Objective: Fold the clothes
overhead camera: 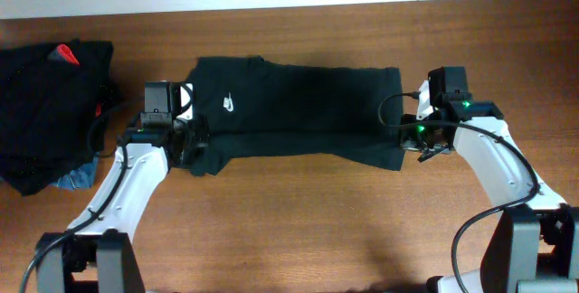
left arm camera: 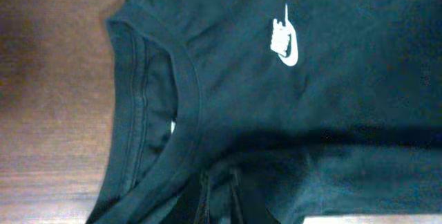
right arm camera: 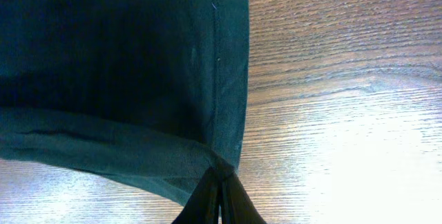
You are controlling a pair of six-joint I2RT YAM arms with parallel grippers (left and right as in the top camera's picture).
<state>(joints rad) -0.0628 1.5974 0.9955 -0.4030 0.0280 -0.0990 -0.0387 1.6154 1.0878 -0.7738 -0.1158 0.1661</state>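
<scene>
A plain black shirt (overhead camera: 308, 103) with a small white swoosh logo (overhead camera: 230, 105) lies across the table's middle, its near edge folded up. My left gripper (overhead camera: 193, 151) is shut on the shirt's near left corner by the collar (left arm camera: 183, 106); the logo shows in the left wrist view (left arm camera: 285, 41). My right gripper (overhead camera: 409, 145) is shut on the shirt's near right hem corner (right arm camera: 219, 162). Both pinched corners are lifted slightly off the wood.
A pile of other black clothes (overhead camera: 45, 103) with a red patch (overhead camera: 65, 55) and a bit of blue fabric (overhead camera: 77, 177) lies at the left edge. Bare wooden table (overhead camera: 298, 230) stretches in front of the shirt.
</scene>
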